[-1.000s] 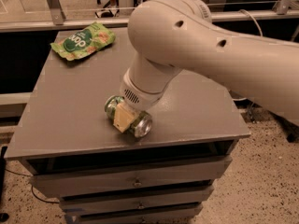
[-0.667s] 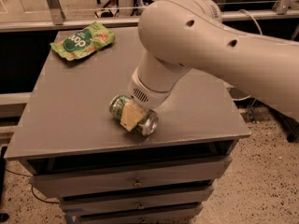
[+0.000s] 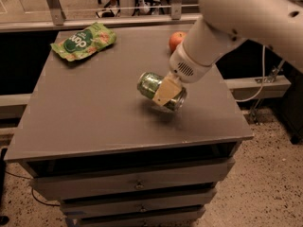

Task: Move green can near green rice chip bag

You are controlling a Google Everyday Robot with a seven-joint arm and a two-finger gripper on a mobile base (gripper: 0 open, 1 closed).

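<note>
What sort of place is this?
Probably a lab or workshop: a grey drawer cabinet, speckled hard floor, trailing cable. The gripper, above the cabinet top, holds a green aluminium can.

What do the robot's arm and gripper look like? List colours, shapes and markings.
The arm is a thick, smooth white shell with small dark holes and a slotted vent at the wrist. The gripper, above the table, has flat tan fingers, one showing.

lab: gripper (image 3: pixel 166 91) above drawer cabinet (image 3: pixel 94 122)
</note>
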